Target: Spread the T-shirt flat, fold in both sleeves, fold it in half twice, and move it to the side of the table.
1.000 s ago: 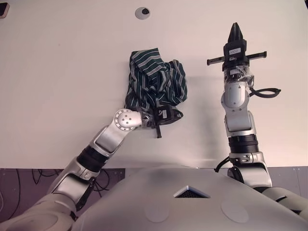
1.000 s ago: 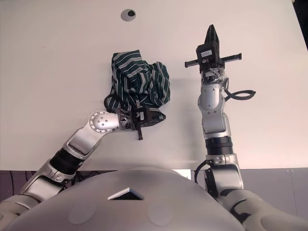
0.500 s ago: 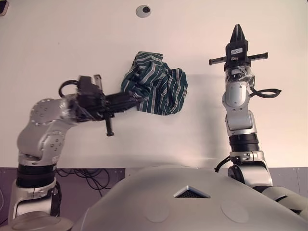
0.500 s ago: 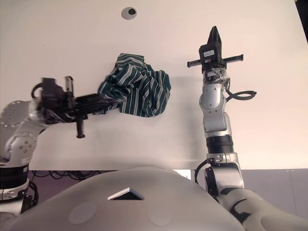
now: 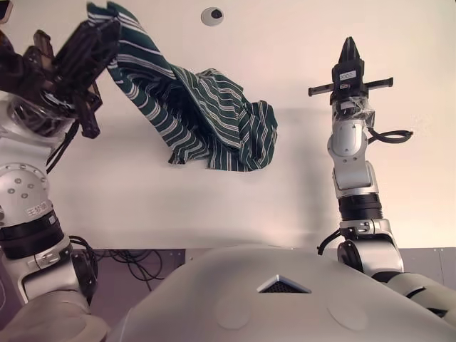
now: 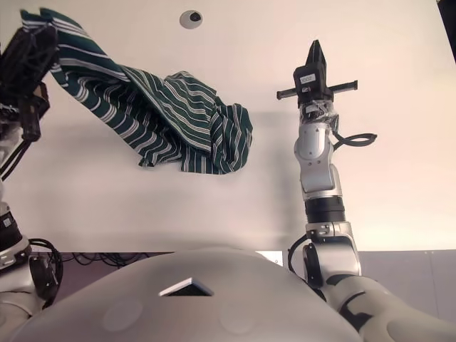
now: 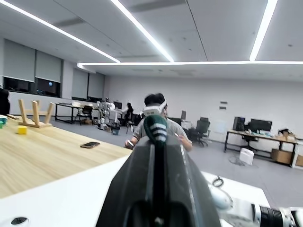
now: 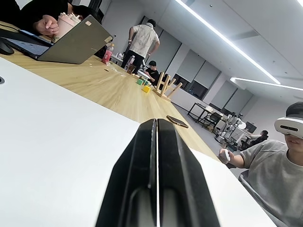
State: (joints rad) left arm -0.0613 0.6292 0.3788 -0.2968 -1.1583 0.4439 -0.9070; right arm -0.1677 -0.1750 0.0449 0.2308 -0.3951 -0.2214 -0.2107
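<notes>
Swung up and out toward ten o'clock since half a second ago, the left gripper (image 5: 105,34) has hauled one edge of the T-shirt (image 5: 206,121) off the table (image 5: 142,203); the right arm kept its place. The one shirt is soft, dark green with thin white stripes. Its rumpled bulk lies mid-table on the smooth white top, and a taut sheet slopes up to the black left fingers, clamped on the cloth. The left wrist view shows a striped nub pinched at their tips. Second of two, the right gripper (image 5: 349,50) stands at one o'clock, well apart from the shirt, pointed fingers pressed together on nothing. One round grey grommet (image 5: 211,16) sits far back at twelve o'clock.
</notes>
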